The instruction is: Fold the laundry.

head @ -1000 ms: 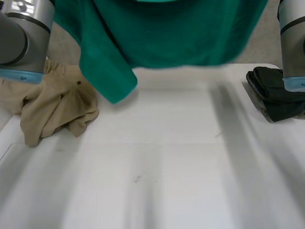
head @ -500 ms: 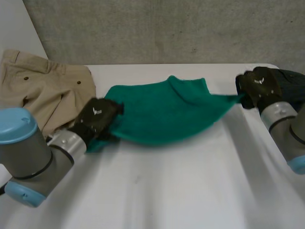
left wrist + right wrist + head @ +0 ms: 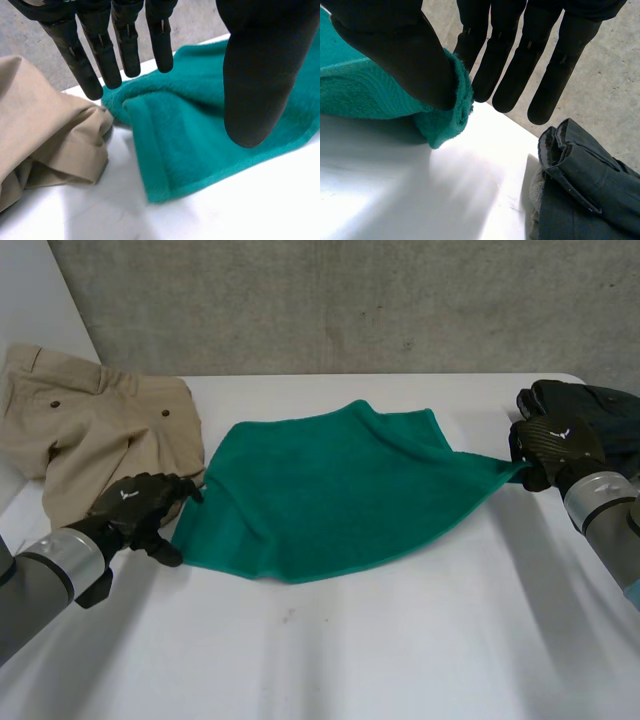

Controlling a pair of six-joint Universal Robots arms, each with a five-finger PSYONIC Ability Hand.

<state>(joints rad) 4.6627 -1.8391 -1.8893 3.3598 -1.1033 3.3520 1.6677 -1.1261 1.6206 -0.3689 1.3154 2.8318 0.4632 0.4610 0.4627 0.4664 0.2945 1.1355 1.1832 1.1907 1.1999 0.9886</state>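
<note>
Left hand (image 3: pixel 257 75) above green towel (image 3: pixel 200 130), fingers (image 3: pixel 120 45) straight, thumb held apart, gripping nothing. Towel's hemmed corner flat on white table (image 3: pixel 240 210), just beside crumpled beige trousers (image 3: pixel 45 135) near the fingertips.

Towel (image 3: pixel 330 495) lies mid-table (image 3: pixel 400 640). Trousers (image 3: pixel 90 430) just left of towel. Folded garment (image 3: pixel 615 412) right of towel, apart from it. Left hand (image 3: pixel 135 505) at towel's near-left corner; right hand (image 3: pixel 555 445) at its right corner.

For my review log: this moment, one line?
left hand open at green towel corner | right hand pinching another corner | towel spread on table
</note>
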